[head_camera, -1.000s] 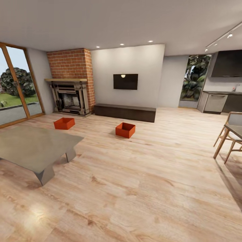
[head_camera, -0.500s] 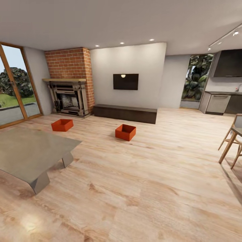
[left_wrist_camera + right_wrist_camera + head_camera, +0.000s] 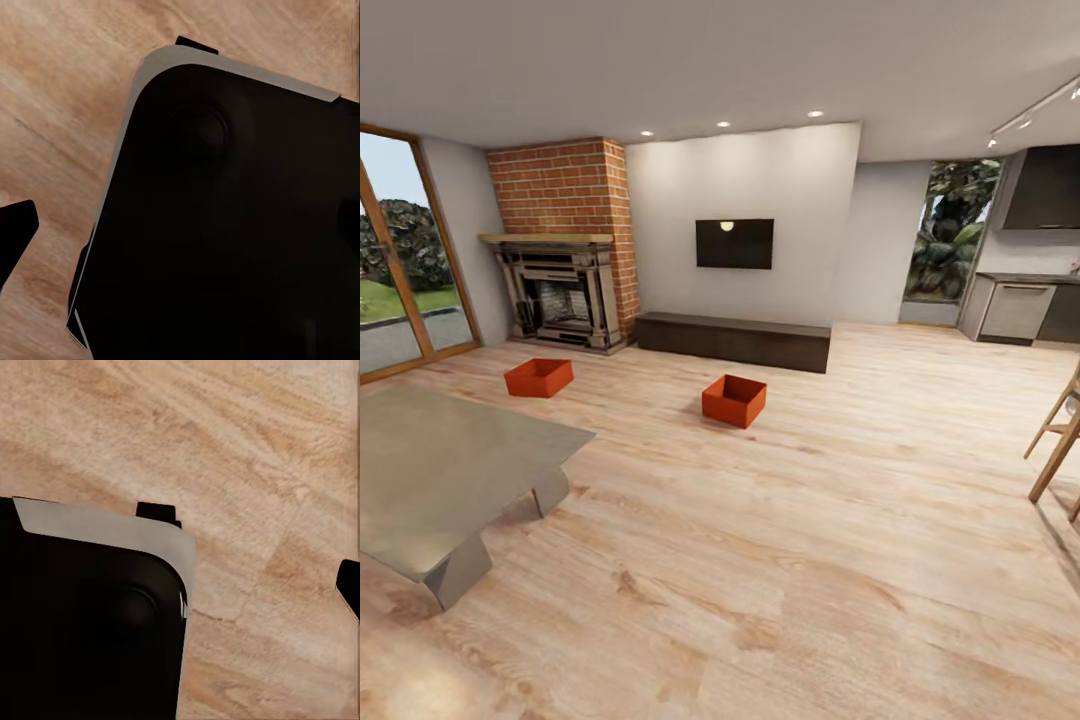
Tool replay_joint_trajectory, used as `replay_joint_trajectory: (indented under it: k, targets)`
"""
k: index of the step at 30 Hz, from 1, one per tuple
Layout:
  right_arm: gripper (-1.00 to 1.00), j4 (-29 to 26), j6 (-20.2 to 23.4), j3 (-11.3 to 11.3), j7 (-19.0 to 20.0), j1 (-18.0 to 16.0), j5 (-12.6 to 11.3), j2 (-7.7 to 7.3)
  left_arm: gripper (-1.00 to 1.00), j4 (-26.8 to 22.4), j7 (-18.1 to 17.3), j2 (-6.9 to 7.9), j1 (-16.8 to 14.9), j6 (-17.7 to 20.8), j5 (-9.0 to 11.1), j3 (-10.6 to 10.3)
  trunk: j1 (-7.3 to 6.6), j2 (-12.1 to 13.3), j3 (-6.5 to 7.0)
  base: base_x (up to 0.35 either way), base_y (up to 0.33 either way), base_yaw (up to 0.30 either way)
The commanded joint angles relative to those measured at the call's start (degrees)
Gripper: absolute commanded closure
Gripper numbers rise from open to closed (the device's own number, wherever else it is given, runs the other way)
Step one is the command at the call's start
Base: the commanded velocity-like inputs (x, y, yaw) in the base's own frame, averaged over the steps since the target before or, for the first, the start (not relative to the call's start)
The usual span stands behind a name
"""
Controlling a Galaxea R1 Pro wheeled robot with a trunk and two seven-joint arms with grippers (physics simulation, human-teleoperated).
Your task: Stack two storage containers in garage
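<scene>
Two orange-red storage containers sit apart on the living room's light wood plank floor in the head view. One container (image 3: 539, 377) lies to the left, in front of the brick fireplace (image 3: 565, 245). The other container (image 3: 734, 400) is nearer the middle, in front of the long dark low cabinet (image 3: 735, 340). Both stand upright, open-topped and several paces ahead of me. One dark fingertip (image 3: 16, 229) of my left gripper shows at the edge of the left wrist view. Likewise a fingertip (image 3: 349, 585) of my right gripper shows at that view's edge, with nothing held. The garage is out of view.
A low grey table (image 3: 445, 465) stands close at the left. Wooden chair legs (image 3: 1060, 445) show at the right edge. Glass doors (image 3: 400, 260) line the left wall and a kitchen (image 3: 1030, 290) lies at the far right. My dark base (image 3: 240, 225) hangs over wood planks.
The whole head view has shifted: the camera has moved forward. The containers look slightly nearer, and the table and chair have slid toward the frame edges.
</scene>
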Motion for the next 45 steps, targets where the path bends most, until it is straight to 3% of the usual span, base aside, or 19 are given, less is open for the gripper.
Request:
replay_joint_trajectory:
  k: [1,45]
  targets:
    - [-1.0,0.17,-0.33,0.5,-0.03,-0.07,-0.56,0.02,-1.0,-0.03,0.06,0.0,-0.01,-0.11,0.17,0.01,0.03,-0.02,-0.05,0.325,0.0,0.0]
    - [-1.0,0.17,-0.33,0.5,-0.03,-0.07,-0.54,0.02,-1.0,-0.03,0.06,-0.04,-0.01,-0.18,0.18,0.01,0.03,-0.02,-0.05,0.325,0.0,0.0]
